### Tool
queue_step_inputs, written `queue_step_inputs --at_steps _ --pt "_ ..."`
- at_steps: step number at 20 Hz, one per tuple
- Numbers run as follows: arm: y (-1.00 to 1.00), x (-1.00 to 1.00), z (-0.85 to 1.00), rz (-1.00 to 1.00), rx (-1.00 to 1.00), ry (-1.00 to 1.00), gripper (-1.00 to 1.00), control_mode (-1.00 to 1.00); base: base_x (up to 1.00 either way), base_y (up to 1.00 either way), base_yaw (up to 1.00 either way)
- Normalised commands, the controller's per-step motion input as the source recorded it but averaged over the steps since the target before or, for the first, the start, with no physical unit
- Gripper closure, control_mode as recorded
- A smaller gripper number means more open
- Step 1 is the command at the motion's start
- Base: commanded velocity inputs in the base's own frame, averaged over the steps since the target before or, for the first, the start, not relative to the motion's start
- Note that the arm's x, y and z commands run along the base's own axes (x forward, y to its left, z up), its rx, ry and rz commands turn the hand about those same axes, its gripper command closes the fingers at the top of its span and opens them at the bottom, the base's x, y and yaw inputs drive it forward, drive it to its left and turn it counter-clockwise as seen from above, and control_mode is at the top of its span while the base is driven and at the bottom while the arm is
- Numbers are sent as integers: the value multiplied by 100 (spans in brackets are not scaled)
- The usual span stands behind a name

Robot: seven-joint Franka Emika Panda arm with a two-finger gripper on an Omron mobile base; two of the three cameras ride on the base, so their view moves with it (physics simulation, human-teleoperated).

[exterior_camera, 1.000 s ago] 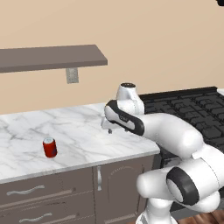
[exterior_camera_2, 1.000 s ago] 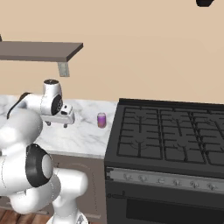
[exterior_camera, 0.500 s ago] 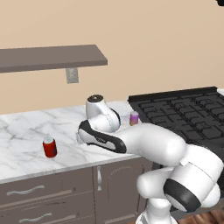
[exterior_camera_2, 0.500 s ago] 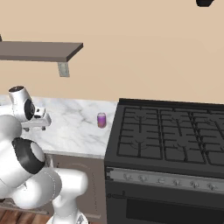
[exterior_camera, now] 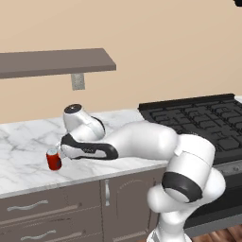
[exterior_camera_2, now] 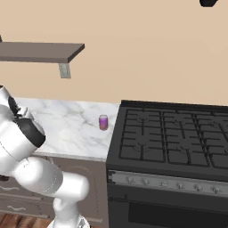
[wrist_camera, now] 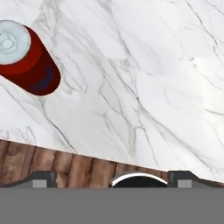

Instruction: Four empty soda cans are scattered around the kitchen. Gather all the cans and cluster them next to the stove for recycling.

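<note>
Red soda can [wrist_camera: 29,59] with silver top, grey-veined white marble counter [wrist_camera: 144,83], black stove [exterior_camera_2: 173,138].

counter [wrist_camera: 144,87]: white marble with grey veins, smooth and polished
red can [wrist_camera: 27,57]: glossy red body, pale silver metal-looking top
purple can [exterior_camera_2: 103,122]: smooth purple-pink side, silver top
stove [exterior_camera_2: 178,142]: matt black, with grated burners
cabinets [exterior_camera: 71,212]: dark brown wood, metal handles
floor [wrist_camera: 65,164]: wood planks
shelf [exterior_camera: 56,61]: matt brown
</note>
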Motion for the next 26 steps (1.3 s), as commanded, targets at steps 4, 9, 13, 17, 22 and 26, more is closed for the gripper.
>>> queue_step_inputs --at_steps 4,9,13,17,22,26 --pt "96 16 0 -6 0 0 -100 -100 0 0 0" --pt "75 24 0 -4 0 0 -100 -100 0 0 0" --pt "56 34 -2 -5 0 -3 -100 -100 0 0 0" --pt "54 34 -11 -7 0 -3 -100 -100 0 0 0" --pt "27 27 -8 -6 0 0 -100 -100 0 0 0" --pt "-29 23 26 0 -1 7 -100 -100 0 0 0"
